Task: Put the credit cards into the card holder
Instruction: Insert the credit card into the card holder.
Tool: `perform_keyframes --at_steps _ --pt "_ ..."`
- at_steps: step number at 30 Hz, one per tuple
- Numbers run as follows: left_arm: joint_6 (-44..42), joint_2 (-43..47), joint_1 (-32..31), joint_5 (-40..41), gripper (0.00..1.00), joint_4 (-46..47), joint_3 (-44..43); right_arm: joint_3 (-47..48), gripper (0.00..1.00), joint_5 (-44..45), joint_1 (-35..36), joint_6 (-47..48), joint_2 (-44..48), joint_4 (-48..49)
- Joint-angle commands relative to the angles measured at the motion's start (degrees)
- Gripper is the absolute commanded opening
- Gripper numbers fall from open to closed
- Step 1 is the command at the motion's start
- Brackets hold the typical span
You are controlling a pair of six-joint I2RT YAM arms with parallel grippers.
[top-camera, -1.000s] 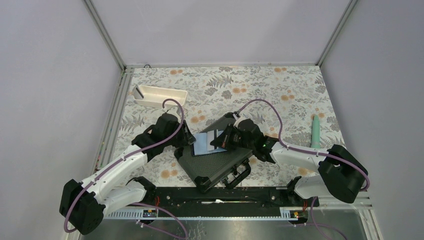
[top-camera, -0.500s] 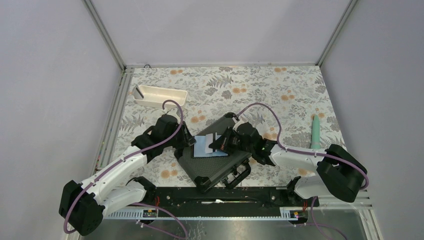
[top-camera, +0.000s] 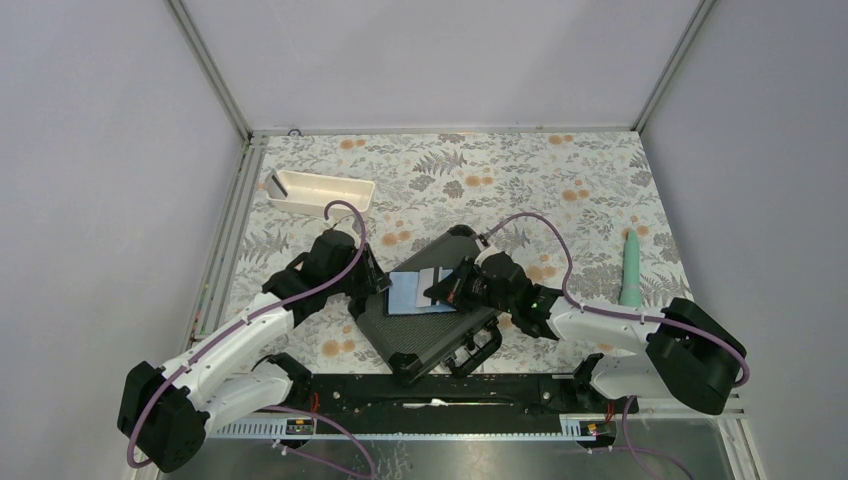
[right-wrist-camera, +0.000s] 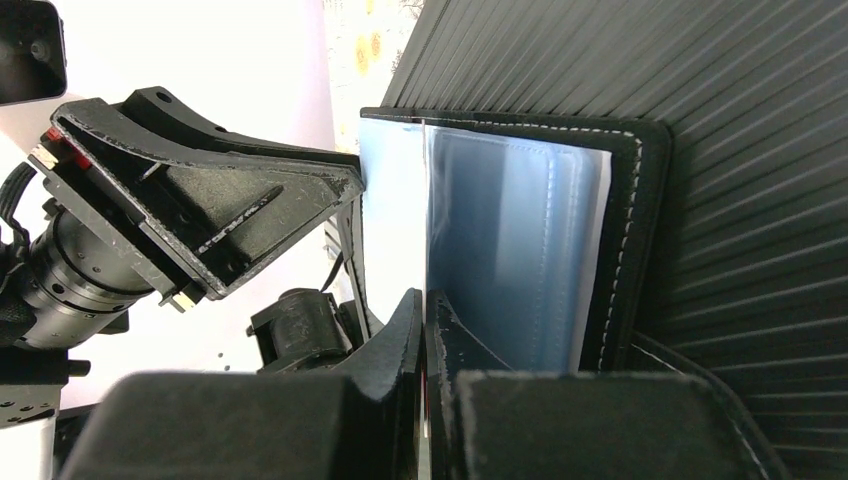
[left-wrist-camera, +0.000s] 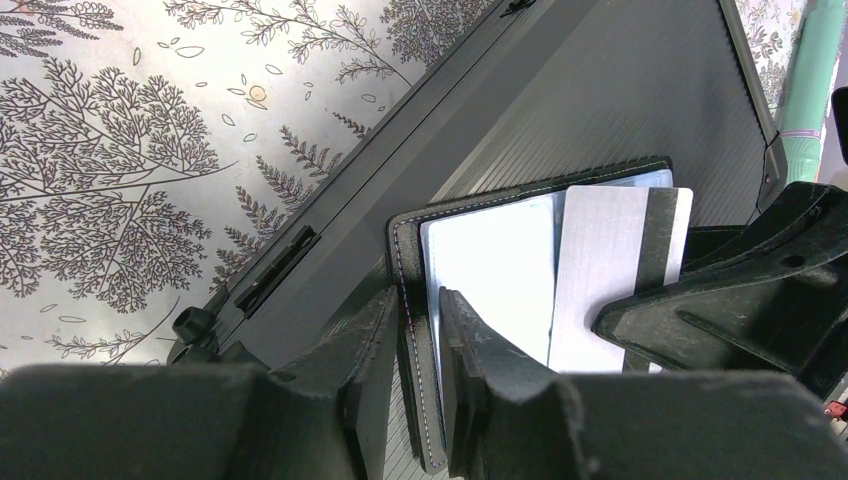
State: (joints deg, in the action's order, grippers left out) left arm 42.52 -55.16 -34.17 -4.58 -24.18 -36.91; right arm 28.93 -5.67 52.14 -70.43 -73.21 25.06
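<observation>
card [left-wrist-camera: 610, 280] at card holder [left-wrist-camera: 480, 285], black case [left-wrist-camera: 620, 90], tray [top-camera: 320, 192]

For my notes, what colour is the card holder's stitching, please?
White stitching, clearest in the right wrist view.

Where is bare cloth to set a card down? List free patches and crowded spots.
Free: the far cloth between white tray and right wall; the strip between black case and green stick. Crowded: atop the case, left gripper on the card holder, right gripper holding a credit card.
</observation>
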Motion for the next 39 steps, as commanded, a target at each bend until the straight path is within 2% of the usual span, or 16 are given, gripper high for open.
perform_keyframes --at_steps 1,17,29,39 --pt "0.19 0.49 -0.19 -0.7 0.24 -0.69 0.87 -0.03 0.0 0.41 0.87 -0.01 -1.11 -0.72" --pt "0.6 1.2 -0.19 -0.9 0.21 -0.69 0.95 1.78 0.0 0.1 3.6 -1.02 -4.83 0.78" --pt "3.48 3.82 -0.49 0.96 0.08 1.7 3.81 -0.02 0.0 3.61 6.29 -5.12 -2.68 2.43" --pt "4.97 5.2 -1.42 3.08 0.05 2.32 5.1 -2.99 0.0 8.29 8.75 -8.99 -0.7 3.22"
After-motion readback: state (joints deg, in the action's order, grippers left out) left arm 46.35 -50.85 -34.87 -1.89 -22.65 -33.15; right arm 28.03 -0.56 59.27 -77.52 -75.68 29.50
